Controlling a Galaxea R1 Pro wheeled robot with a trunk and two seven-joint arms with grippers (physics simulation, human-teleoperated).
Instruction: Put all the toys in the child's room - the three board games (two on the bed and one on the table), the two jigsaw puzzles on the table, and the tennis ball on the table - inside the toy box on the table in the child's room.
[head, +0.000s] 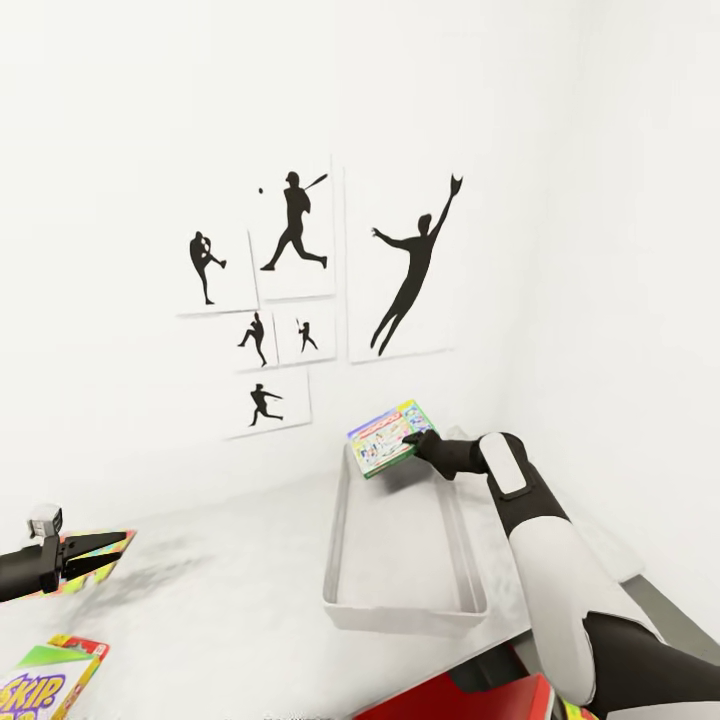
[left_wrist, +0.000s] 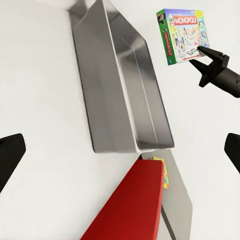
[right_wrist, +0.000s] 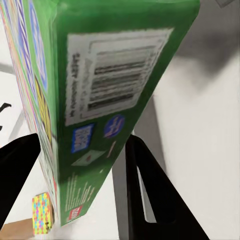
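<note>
White walls meet in a corner ahead, with black baseball-player silhouette pictures (head: 300, 300) hanging above the pale worktop (head: 220, 580). Plenty of bare worktop lies left of the long grey toy box (head: 345, 520), which sits open-topped near the right-hand wall with a red box (left_wrist: 132, 205) just off its near end. Up over the far end of the toy box, well clear of its rim, hangs the green board game (head: 392, 438), tilted, pinched at one edge by the right gripper (head: 420, 445), fingers (right_wrist: 145, 195) closed on either side of it. Low at left, the left gripper (head: 100, 555) spreads its fingers (left_wrist: 10, 155) wide with nothing between them, above a multicoloured jigsaw puzzle (head: 95, 545). Another colourful game box (head: 45, 680) lies at the near left corner.
</note>
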